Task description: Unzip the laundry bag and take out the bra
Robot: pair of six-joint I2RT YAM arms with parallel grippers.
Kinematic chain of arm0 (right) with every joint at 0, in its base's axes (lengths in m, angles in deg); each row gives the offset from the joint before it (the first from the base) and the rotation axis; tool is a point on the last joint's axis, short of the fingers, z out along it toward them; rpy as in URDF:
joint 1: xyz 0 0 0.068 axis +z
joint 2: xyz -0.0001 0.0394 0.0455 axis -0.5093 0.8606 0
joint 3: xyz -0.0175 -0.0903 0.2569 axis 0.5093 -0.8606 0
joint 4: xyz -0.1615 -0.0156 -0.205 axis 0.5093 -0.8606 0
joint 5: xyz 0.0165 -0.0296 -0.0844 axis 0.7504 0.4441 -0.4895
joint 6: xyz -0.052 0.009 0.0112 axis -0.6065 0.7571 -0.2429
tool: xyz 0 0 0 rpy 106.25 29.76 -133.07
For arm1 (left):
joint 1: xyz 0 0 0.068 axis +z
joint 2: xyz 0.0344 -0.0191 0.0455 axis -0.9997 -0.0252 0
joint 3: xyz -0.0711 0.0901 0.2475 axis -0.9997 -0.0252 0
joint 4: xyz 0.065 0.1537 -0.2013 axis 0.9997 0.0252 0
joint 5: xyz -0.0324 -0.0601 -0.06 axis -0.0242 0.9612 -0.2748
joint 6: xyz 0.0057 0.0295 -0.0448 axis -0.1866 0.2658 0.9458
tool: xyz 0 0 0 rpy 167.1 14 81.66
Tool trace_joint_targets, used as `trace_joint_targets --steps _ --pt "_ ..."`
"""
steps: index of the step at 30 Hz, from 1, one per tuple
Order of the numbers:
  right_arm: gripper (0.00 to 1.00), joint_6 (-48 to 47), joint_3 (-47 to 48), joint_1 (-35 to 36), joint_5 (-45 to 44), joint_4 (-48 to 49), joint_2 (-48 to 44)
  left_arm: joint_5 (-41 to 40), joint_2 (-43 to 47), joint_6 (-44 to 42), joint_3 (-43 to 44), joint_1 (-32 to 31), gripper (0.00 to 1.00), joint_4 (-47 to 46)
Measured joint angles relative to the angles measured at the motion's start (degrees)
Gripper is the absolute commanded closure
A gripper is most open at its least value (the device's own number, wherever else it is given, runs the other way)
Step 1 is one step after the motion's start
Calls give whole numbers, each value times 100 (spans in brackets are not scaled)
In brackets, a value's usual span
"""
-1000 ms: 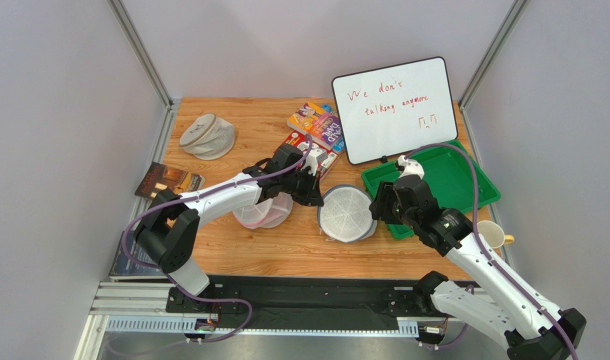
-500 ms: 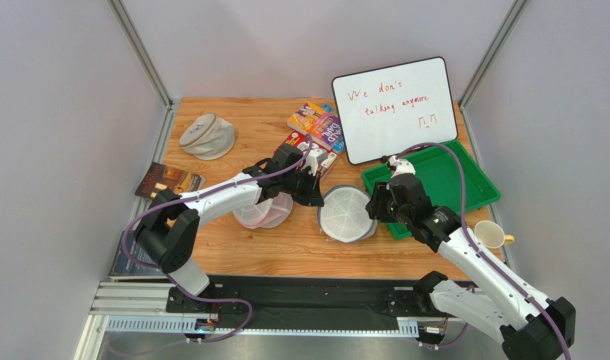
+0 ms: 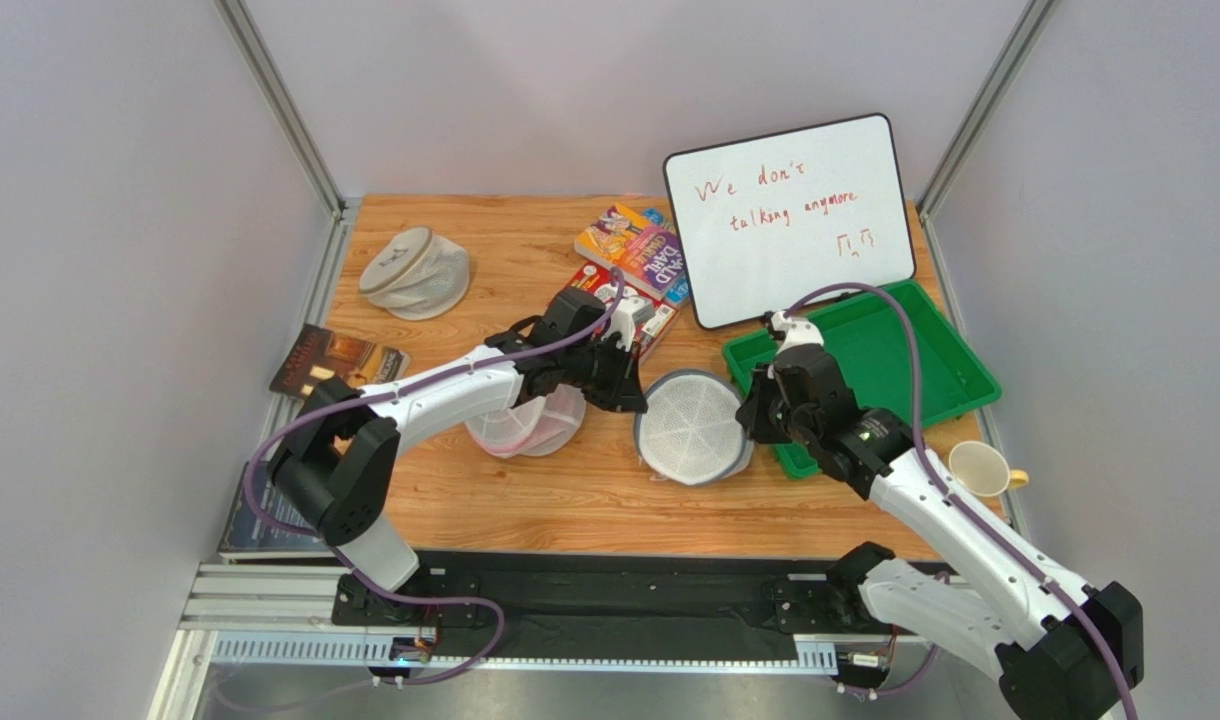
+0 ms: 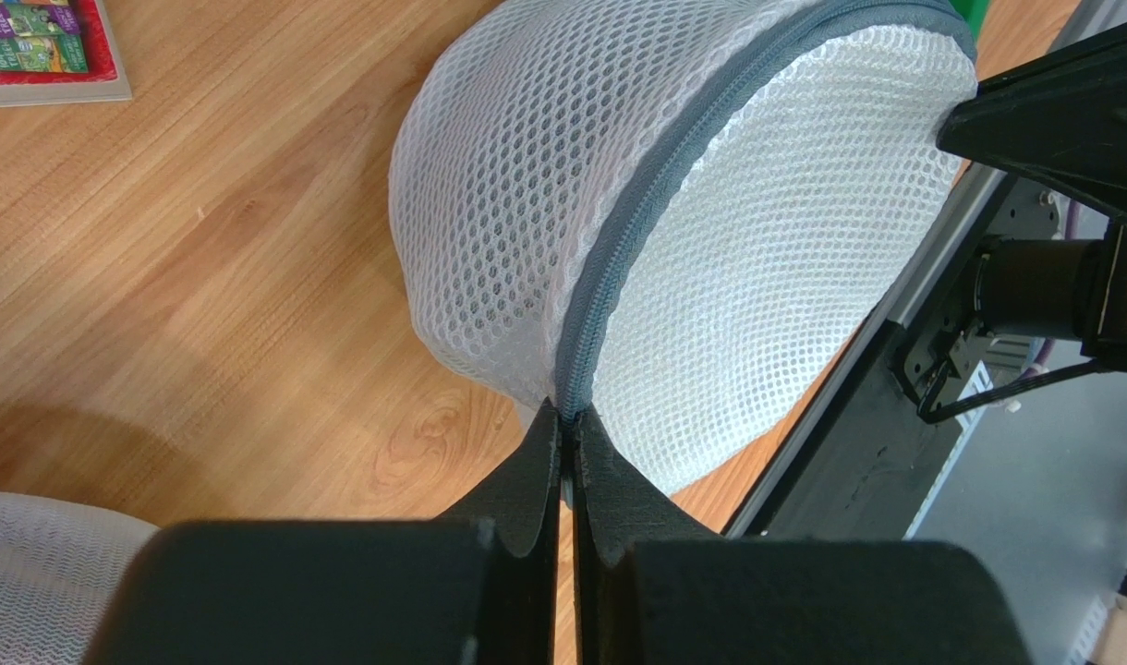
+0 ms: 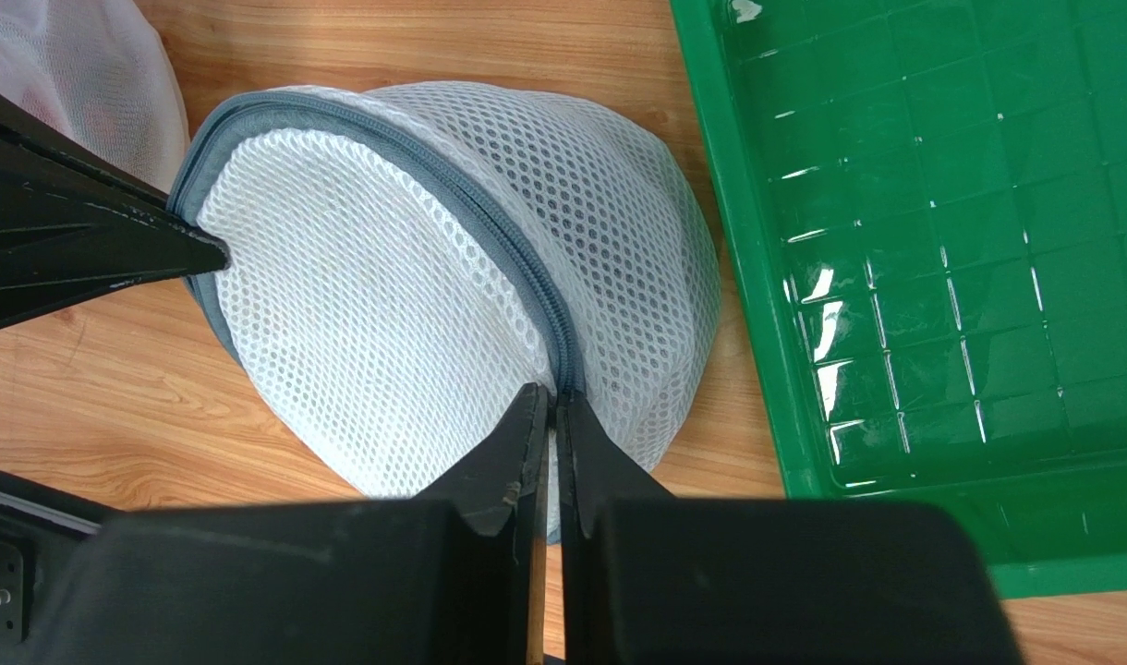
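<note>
Laundry bag [image 3: 696,428] lies on the table [image 3: 496,503] approx. mid-width, nearer the near edge than the far one, w/ a round end panel tipped upward. L to R: pink-tinted mesh bag [image 3: 534,429] sits under the left arm. Left gripper [image 4: 566,416] has its fingers pressed together, pinching the grey-blue zipper rim [image 4: 615,236] at the bag's left side. The rim arcs across the drum to the right side, where the right gripper [image 5: 553,395] is likewise clamped tight on it. Green tray [image 5: 944,250] is just beside, toward the right edge. Both arms are equally close, at opposite ends of the zipper line, so the coming pull prob. runs along that rim. Can't tell which pinch, if either, has the slider. Bra isn't visible through the mesh.
</note>
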Motion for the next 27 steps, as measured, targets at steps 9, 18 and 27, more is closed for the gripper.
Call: trace_joint_targets --steps 9,18,27 --pt "100 -11 33 0 195 -57 -162 57 2 127 2 0 45 -2" --pt "99 -103 289 94 424 -280 -407 35 546 243 37 0 34 37" --pt "86 -168 321 330 468 -382 -413 -98 437 302 533 15 34 -50"
